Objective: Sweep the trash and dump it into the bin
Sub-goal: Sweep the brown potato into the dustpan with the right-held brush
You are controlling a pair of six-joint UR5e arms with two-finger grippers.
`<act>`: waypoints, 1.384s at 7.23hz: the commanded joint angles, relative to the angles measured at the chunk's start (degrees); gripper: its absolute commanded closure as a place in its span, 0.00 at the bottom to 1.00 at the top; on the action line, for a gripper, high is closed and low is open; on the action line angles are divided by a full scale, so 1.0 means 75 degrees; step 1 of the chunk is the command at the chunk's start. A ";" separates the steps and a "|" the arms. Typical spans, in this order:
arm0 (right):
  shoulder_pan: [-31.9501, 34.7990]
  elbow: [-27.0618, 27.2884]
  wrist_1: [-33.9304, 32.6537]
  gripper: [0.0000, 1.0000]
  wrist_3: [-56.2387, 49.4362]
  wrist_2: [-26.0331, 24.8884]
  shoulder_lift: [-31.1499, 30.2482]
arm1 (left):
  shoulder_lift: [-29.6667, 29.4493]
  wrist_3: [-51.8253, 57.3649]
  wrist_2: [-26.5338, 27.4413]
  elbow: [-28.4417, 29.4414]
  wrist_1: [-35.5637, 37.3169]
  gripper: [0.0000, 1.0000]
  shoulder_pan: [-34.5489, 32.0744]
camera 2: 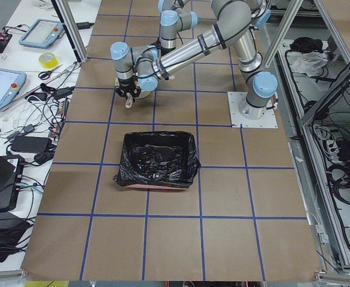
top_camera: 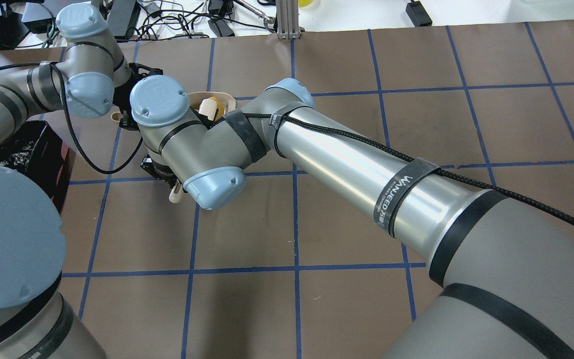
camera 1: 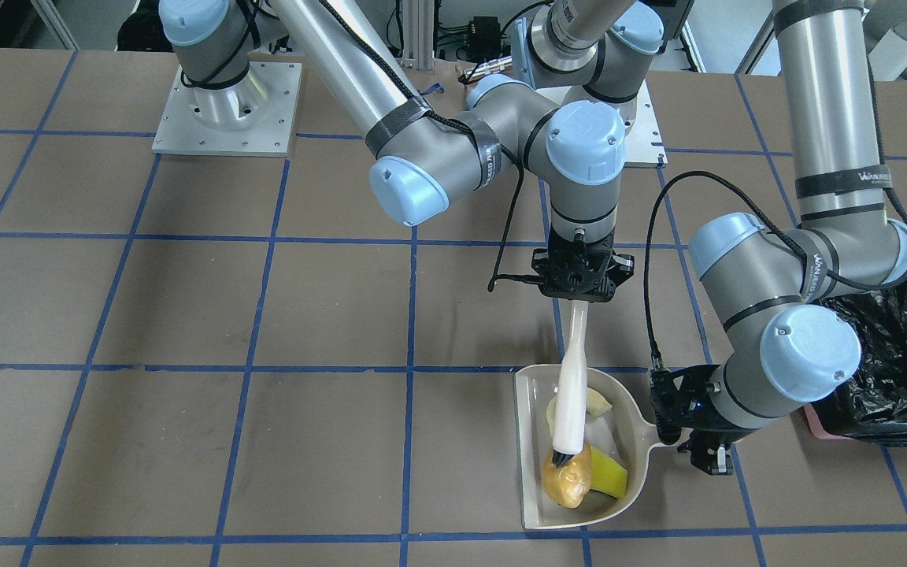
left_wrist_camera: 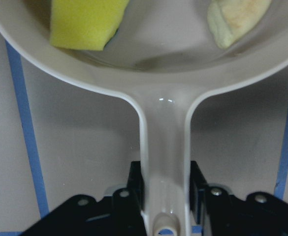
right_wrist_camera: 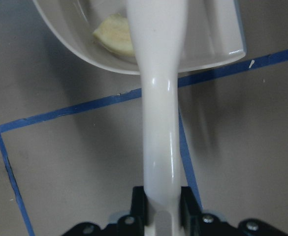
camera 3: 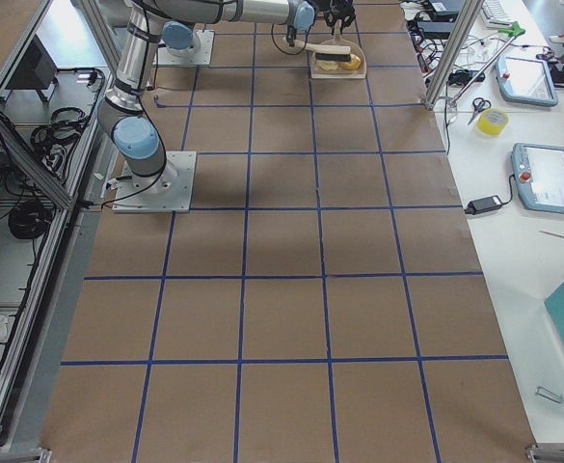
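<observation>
A beige dustpan (camera 1: 532, 409) is held up above the table. In it are a golden-brown lump (camera 1: 566, 482), a yellow sponge-like wedge (camera 1: 609, 472) and a pale cream curved piece (camera 1: 599, 403). My left gripper (camera 1: 670, 433) is shut on the dustpan's handle (left_wrist_camera: 166, 162). My right gripper (camera 1: 577, 293) is shut on a white brush (camera 1: 571, 394), whose dark bristles touch the brown lump. The left wrist view shows the wedge (left_wrist_camera: 84, 22) and the cream piece (left_wrist_camera: 237, 19) inside the pan. The bin (camera 1: 894, 370), lined with a black bag, stands just behind my left arm's elbow.
Brown paper with a blue tape grid covers the table. The right arm's base plate (camera 1: 225, 110) is at the far side. In the exterior left view the bin (camera 2: 157, 158) stands about one grid square from the dustpan. Side benches hold tablets and cables.
</observation>
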 commanded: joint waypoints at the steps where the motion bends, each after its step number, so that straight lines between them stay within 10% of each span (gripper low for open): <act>1: 0.0045 -0.0109 -0.0003 1.00 0.0065 0.0021 -0.0059 | 0.0022 0.0002 -0.0001 -0.0017 0.0000 1.00 0.0000; 10: -0.0904 -0.0027 0.1530 1.00 -0.0437 -0.0271 -0.0950 | -0.0002 -0.0010 -0.0072 -0.0041 0.0000 1.00 0.0012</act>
